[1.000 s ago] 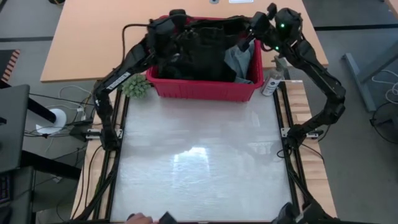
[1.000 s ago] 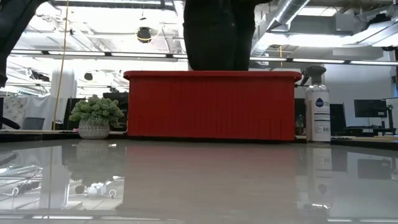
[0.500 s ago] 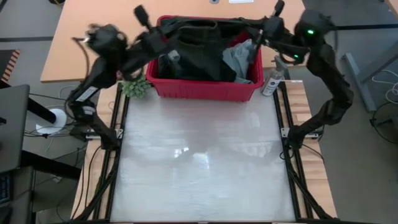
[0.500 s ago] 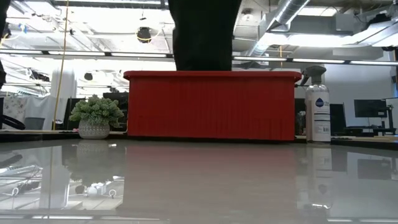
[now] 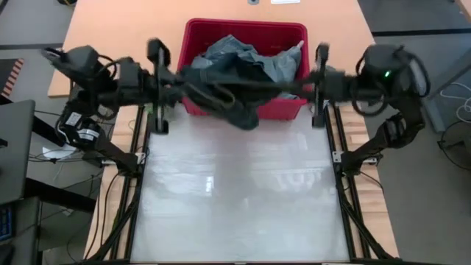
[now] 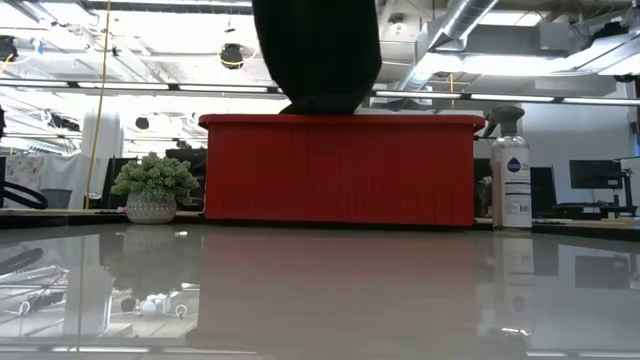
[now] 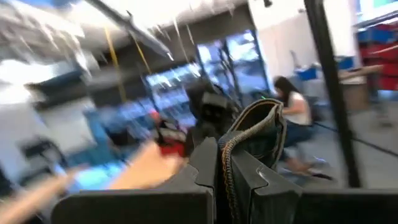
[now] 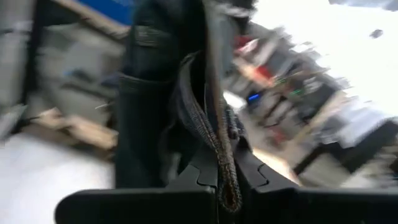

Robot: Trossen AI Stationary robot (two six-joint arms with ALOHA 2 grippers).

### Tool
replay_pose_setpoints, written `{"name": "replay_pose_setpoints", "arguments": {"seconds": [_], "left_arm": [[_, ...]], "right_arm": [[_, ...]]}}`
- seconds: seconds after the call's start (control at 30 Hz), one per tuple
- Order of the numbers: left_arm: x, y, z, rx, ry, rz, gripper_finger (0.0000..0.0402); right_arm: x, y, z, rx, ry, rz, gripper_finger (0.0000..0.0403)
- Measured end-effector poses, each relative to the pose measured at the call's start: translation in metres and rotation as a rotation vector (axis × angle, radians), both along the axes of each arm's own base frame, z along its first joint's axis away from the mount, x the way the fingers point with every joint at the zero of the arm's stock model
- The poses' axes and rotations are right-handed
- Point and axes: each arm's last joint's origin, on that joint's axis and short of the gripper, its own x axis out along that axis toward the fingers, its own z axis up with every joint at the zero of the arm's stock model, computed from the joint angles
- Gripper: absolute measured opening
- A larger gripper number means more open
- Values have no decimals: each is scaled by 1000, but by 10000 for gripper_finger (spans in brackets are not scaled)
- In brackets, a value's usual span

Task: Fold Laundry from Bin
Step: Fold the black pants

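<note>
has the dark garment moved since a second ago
Yes. The dark garment was already held up over the red bin; now both grippers hold it stretched above the bin's near rim.

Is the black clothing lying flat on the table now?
No, the dark garment hangs stretched in the air between the left gripper and right gripper, above the red bin.

1. A red bin (image 6: 340, 170) stands at the counter's (image 6: 320, 300) far edge, at 12 o'clock.
2. A dark garment (image 6: 317, 55) hangs above the bin's rim.
3. A potted plant (image 6: 153, 188) sits at 9 o'clock of the bin, a spray bottle (image 6: 511, 170) at 3 o'clock.
</note>
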Motion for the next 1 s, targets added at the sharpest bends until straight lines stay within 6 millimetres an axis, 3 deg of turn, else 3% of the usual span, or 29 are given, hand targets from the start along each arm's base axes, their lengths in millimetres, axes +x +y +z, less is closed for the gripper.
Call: {"name": "replay_pose_setpoints", "arguments": {"seconds": [0.13, 0.3, 0.53, 0.7, 0.87, 1.0], "left_arm": [[9, -5, -19, -106, 186, -35, 0], [29, -6, -52, -245, 459, 65, 0], [71, -9, -97, -394, 749, 122, 0], [97, -19, -127, -485, 932, 121, 0], [91, -45, -140, -472, 1067, 129, 0], [67, -72, -136, -417, 1077, 189, 0]], "right_arm": [[9, 15, -19, 52, 176, 61, 34], [22, 26, -45, 127, 411, 112, 34], [53, 27, -80, 272, 699, 191, 34], [71, 25, -94, 373, 791, 322, 34], [81, 25, -104, 426, 859, 341, 34], [85, 33, -107, 479, 889, 337, 34]]}}
